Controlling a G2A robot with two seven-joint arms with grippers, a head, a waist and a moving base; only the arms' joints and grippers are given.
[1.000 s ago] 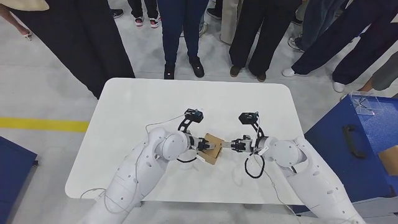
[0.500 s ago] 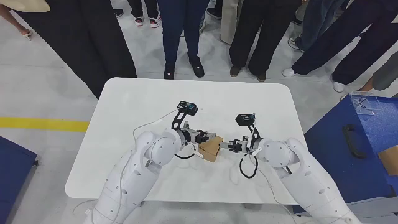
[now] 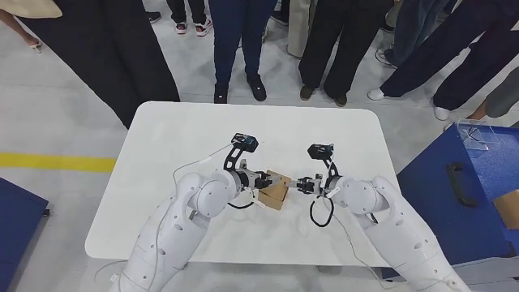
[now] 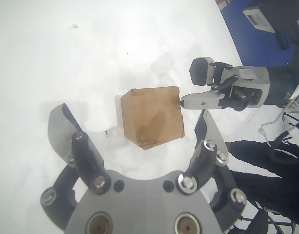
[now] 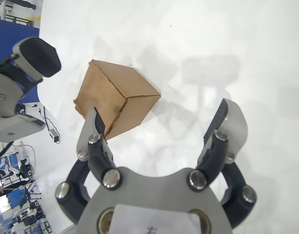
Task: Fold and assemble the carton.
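Observation:
A small brown carton (image 3: pixel 276 191), folded into a closed box, rests on the white table (image 3: pixel 162 146) between my two grippers. My left gripper (image 3: pixel 260 182) is beside it on one side, and in the left wrist view it is open (image 4: pixel 131 113) with the carton (image 4: pixel 152 118) lying just ahead of its fingers, not clamped. On the opposite side is my right gripper (image 3: pixel 299 185), open (image 5: pixel 159 113), with one fingertip (image 5: pixel 94 118) at a corner of the carton (image 5: pixel 115 96). That right gripper (image 4: pixel 192 87) is seen farther off touching the box's edge.
Several people stand close along the table's far edge. A blue cabinet (image 3: pixel 462 186) stands to the right of the table. Bare tabletop surrounds the carton on all sides.
The carton has settled from a tilted pose into a squarer box shape on the table. The left wrist rose higher above the table and the right gripper edged closer to the box.

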